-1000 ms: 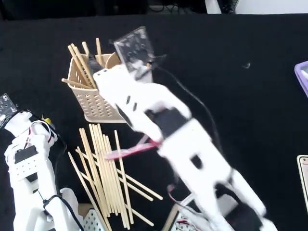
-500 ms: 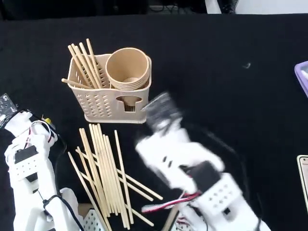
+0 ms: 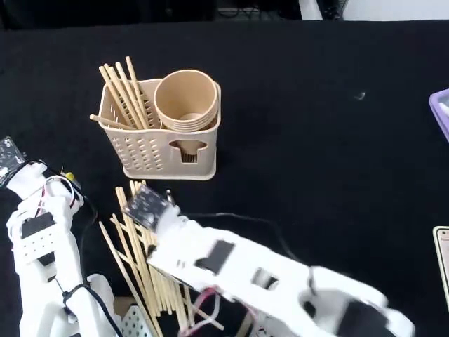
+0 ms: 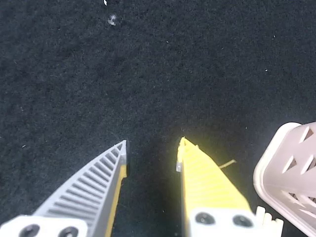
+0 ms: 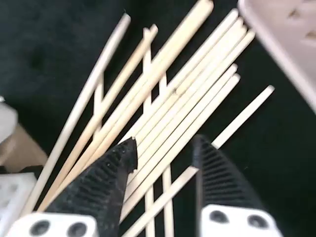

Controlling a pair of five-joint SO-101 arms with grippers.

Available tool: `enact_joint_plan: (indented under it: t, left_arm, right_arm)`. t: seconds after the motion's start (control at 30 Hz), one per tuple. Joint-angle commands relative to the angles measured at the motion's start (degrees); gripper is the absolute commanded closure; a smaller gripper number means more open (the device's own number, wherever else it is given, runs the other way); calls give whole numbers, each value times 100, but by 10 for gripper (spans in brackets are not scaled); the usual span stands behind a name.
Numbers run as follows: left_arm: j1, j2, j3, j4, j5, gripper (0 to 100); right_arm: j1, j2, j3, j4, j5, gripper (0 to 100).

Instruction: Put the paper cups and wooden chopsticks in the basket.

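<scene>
A pale slotted basket point(image 3: 151, 151) is seen on the left half of the black table point(image 3: 337, 175), nearer the far edge than the near one. A nested stack of paper cups point(image 3: 186, 98) is held upright in the basket's right compartment, and a bundle of upright chopsticks point(image 3: 123, 88) is leaned in its left compartment, their tips fanned out past the rim. A spread of loose chopsticks point(image 3: 147, 260) is left lying flat on the table between the basket and the near edge, mostly side by side, with a few crossed at an angle. The white right arm point(image 3: 238, 270) is stretched from the near edge leftward across this spread. In the right wrist view, the right gripper point(image 5: 164, 145) is shown above the loose chopsticks point(image 5: 187, 113) with its two black fingers parted; nothing is clamped between them, and contact with the sticks cannot be judged. A corner of the basket point(image 5: 281, 29) is caught just beyond the sticks. The left arm point(image 3: 38, 239) is placed near the left edge, and the left gripper point(image 4: 150, 148) is seen spread apart over bare black table, with nothing held.
</scene>
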Motion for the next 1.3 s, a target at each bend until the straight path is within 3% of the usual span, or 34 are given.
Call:
enact_joint_plan:
  t: [0.0, 0.23, 0.4, 0.53, 0.83, 1.27]
  left_arm:
    - [-48, -62, -48, -88, 0, 827]
    - [-48, -62, -48, -97, 0, 827]
    - [-48, -62, -48, -97, 0, 827]
    - [-48, -62, -48, -97, 0, 827]
    - [-48, -62, -48, -97, 0, 827]
    - [-48, -62, -48, -123, 0, 827]
  right_arm:
    - [123, 1666, -1279, 422, -290, 733]
    - [229, 2580, -2360, 1741, -281, 769]
    - [237, 2580, -2369, 1758, -229, 889]
    - [237, 2404, -2360, 1758, 457, 986]
    - [290, 1367, -1807, 1837, 615, 988]
    - [1389, -1288, -927, 1969, 1055, 988]
